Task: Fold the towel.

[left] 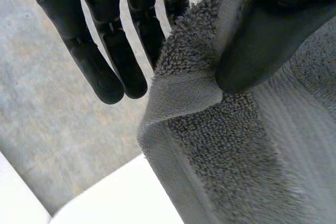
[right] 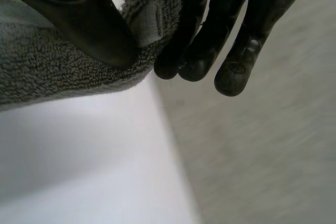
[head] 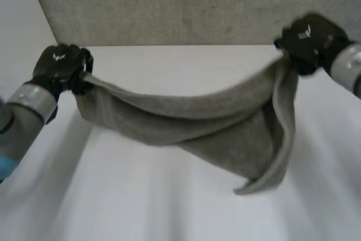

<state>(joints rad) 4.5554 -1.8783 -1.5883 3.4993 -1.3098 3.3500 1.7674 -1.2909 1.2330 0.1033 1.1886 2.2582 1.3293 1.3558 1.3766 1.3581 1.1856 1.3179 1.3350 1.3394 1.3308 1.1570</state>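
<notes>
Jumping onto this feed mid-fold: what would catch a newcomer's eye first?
The grey towel is strung like a hammock between the two hands. It sags in the middle over the white table, and a long flap hangs down below the right hand. The left hand pinches one upper corner and the right hand the other, and each wrist view shows the terry cloth clamped between thumb and fingers.

Head overhead; 2 wrist-cams near towel (head: 225, 122)
</notes>
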